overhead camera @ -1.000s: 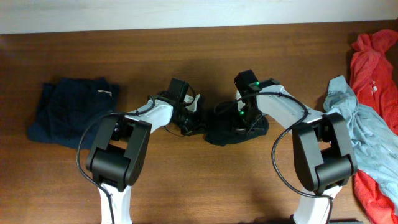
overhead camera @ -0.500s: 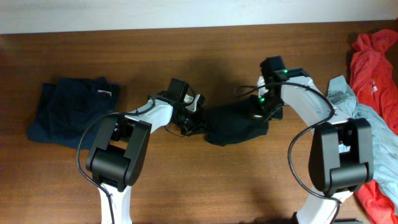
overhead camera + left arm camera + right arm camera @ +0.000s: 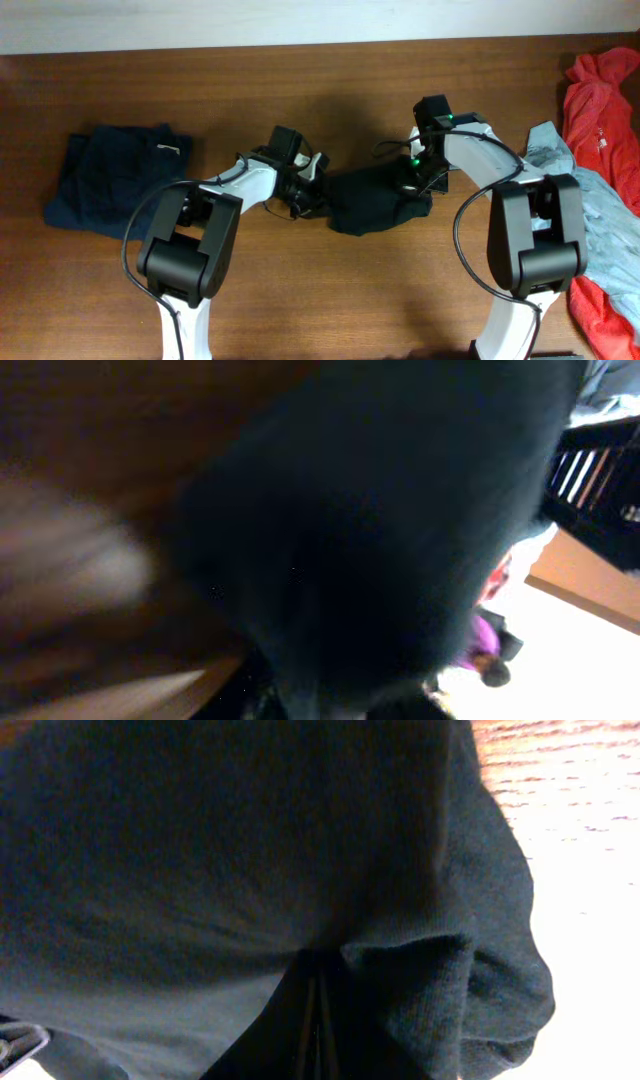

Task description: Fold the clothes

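Note:
A black-navy shirt [image 3: 372, 202] lies bunched on the table's middle. My left gripper [image 3: 306, 196] sits at its left edge. Dark cloth [image 3: 380, 530] fills the blurred left wrist view, so its jaws do not show. My right gripper [image 3: 421, 178] is at the shirt's far right part. In the right wrist view its fingers [image 3: 316, 1020] are pressed together with the shirt's cloth [image 3: 230, 850] draped over them. A folded dark navy garment [image 3: 112, 180] with a white label [image 3: 171, 150] lies far left. A red-orange garment [image 3: 602, 95] and a pale grey-blue one [image 3: 585, 225] are heaped at the right edge.
The brown wooden table [image 3: 330, 90] runs to a pale wall strip at the back. Both arm bases stand at the near edge, the left one [image 3: 185, 255] and the right one [image 3: 530, 250]. The heap on the right reaches the right arm's elbow.
My right gripper moved right and toward the far side, drawing the black shirt's right part with it, so the shirt lies wider. The left arm stayed in place.

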Available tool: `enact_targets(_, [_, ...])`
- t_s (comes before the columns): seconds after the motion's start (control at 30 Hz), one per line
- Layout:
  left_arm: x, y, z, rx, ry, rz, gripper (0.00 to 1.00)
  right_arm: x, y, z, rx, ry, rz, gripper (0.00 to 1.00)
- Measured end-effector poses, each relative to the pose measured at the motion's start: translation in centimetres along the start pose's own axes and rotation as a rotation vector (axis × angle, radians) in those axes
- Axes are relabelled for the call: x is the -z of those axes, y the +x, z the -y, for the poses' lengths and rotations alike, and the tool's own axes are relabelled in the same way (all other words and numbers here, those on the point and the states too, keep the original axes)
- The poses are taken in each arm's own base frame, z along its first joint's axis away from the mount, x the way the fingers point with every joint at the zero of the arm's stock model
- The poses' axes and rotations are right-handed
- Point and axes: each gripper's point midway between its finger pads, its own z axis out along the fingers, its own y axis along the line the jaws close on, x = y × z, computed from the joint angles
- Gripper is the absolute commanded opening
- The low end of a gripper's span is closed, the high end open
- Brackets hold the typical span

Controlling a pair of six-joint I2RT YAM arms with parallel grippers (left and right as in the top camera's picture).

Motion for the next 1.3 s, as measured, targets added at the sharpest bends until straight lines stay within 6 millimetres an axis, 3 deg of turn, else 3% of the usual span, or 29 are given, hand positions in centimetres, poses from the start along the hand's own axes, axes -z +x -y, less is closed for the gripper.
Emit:
enact_targets(0.17, [1.3,0.0,-0.6,0.065,0.029,-0.014,0.43,0.0,0.0,0.0,0.000,0.000,0.000,0.04])
enact_targets(0.37, [1.3,0.0,-0.4,0.066,0.030,-0.012,0.47,0.0,0.0,0.0,-0.001,0.000,-0.001,0.04])
enact_targets(0.67, [-1.2,0.3,1.7,-0.025,0.006,-0.002,0.48,0.0,0.0,0.0,0.000,0.001,-0.001,0.04])
enact_targets(0.77, [-1.9,0.8,2.2,-0.034,-0.004,-0.008,0.47,0.0,0.1,0.1,-0.002,0.003,-0.003,0.04])
enact_targets(0.9, [-2.1,0.7,2.1,-0.022,-0.018,0.001,0.26,0.0,0.1,0.1,-0.002,0.004,-0.004,0.04])
enact_targets(0.97, [-2.1,0.6,1.8,-0.012,-0.032,0.009,0.25,0.0,0.1,0.1,-0.002,0.004,-0.005,0.04])
enact_targets(1.1, [-2.2,0.6,1.8,0.002,-0.030,0.009,0.47,0.0,0.1,0.1,-0.002,0.004,-0.006,0.04])
enact_targets(1.23, [-2.1,0.5,2.5,-0.002,-0.006,0.009,0.52,0.0,0.2,0.1,-0.003,0.004,-0.007,0.04])
enact_targets(1.3, [-2.1,0.3,2.7,0.005,0.004,0.016,0.48,0.0,0.1,0.1,-0.003,0.005,-0.007,0.04])
